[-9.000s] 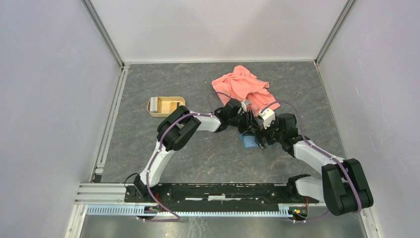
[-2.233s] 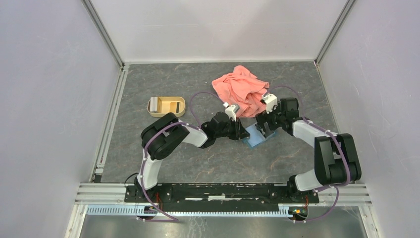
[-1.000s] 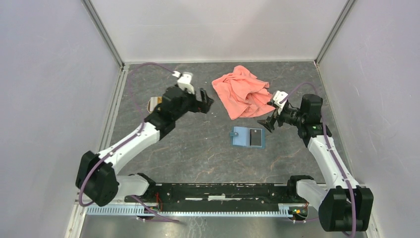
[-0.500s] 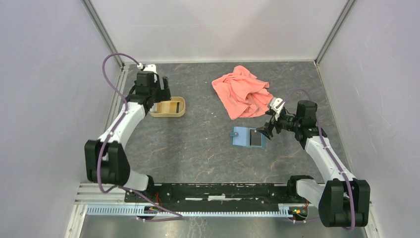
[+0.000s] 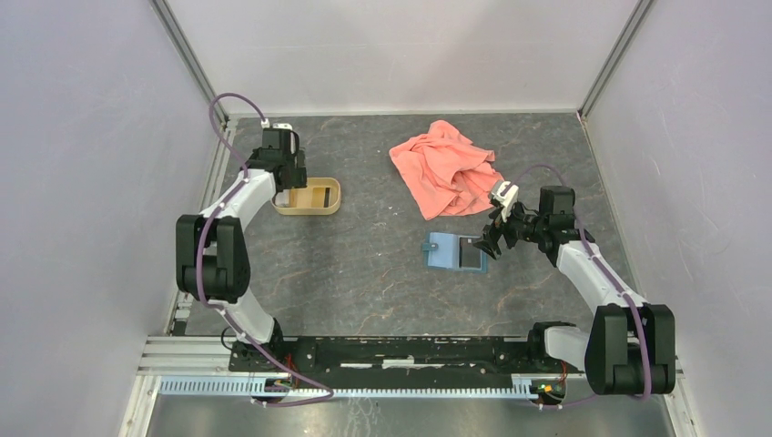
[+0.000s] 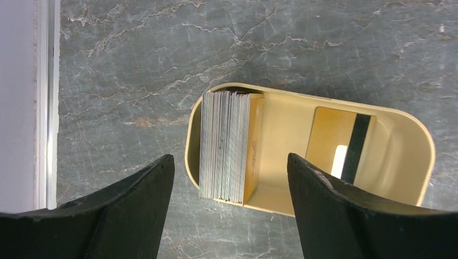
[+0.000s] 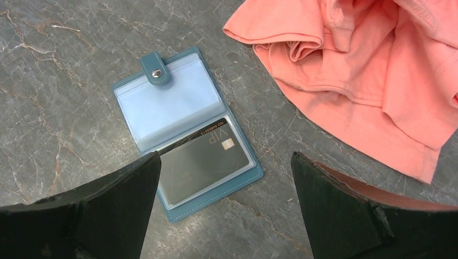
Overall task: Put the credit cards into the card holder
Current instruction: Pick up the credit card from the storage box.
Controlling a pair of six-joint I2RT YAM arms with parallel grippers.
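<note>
The teal card holder (image 5: pixel 446 252) (image 7: pixel 178 102) lies open on the table, snap tab to the upper left. A dark grey card (image 7: pixel 205 162) sits in its lower clear pocket. My right gripper (image 5: pixel 487 244) (image 7: pixel 227 156) is open just above the holder's right half and touches nothing. A stack of credit cards (image 6: pixel 224 145) stands on edge at the left end of a tan tray (image 5: pixel 337 196) (image 6: pixel 429 156). One gold card (image 6: pixel 335 143) with a black stripe lies flat in the tray. My left gripper (image 5: pixel 289 187) (image 6: pixel 230 159) hangs open over the stack, its fingers apart from it on either side.
A salmon-pink cloth (image 5: pixel 446 168) (image 7: pixel 378 70) lies crumpled behind the holder, close to my right gripper. The left wall rail (image 6: pixel 46 102) runs close beside the tray. Bare grey tabletop separates the tray from the holder.
My left arm has swung from the middle of the table to the tray at the back left. My right gripper has risen above the open holder.
</note>
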